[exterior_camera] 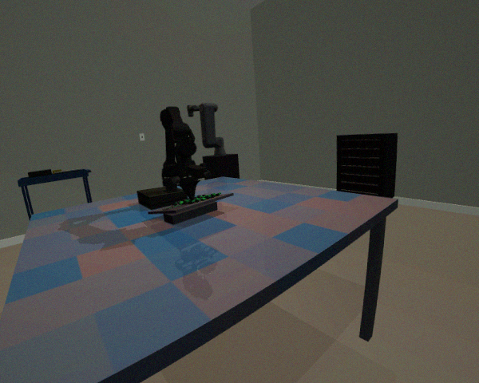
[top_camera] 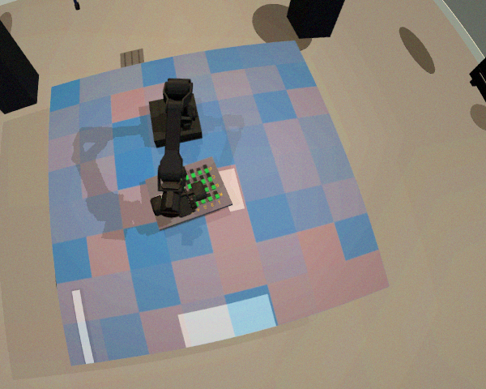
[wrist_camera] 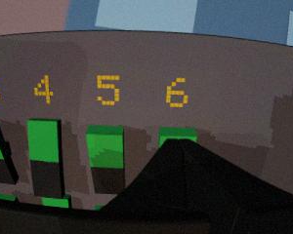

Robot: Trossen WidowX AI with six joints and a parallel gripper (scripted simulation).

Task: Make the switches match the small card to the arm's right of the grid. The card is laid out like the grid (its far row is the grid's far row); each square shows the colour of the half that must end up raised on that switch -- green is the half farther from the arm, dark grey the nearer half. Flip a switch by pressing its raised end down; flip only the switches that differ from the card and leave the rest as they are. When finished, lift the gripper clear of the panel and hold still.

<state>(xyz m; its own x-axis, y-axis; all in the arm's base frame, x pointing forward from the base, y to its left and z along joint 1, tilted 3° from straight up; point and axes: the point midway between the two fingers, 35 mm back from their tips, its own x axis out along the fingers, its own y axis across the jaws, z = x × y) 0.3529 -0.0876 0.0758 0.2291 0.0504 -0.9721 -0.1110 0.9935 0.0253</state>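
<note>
The tilted panel (top_camera: 164, 222) (exterior_camera: 227, 195) (wrist_camera: 137, 54) carries rows of green and dark grey switches. In the wrist view the switch under label 4 (wrist_camera: 44, 141) and the one under label 5 (wrist_camera: 104, 151) each show both halves. The switch under label 6 (wrist_camera: 178, 133) shows only its green far end. My gripper (exterior_camera: 191, 199) (wrist_camera: 176, 150) is shut and empty. Its tip covers the rest of switch 6; whether it touches is unclear. In the top view the arm hides the tip and the panel's left columns. The small card cannot be made out.
The arm's base block (top_camera: 178, 135) (exterior_camera: 155, 198) stands on the patchwork table (top_camera: 276, 259) (exterior_camera: 252, 255) behind the panel. A dark block (exterior_camera: 190, 213) supports the panel. Dark shadows of the arm lie across the table and panel.
</note>
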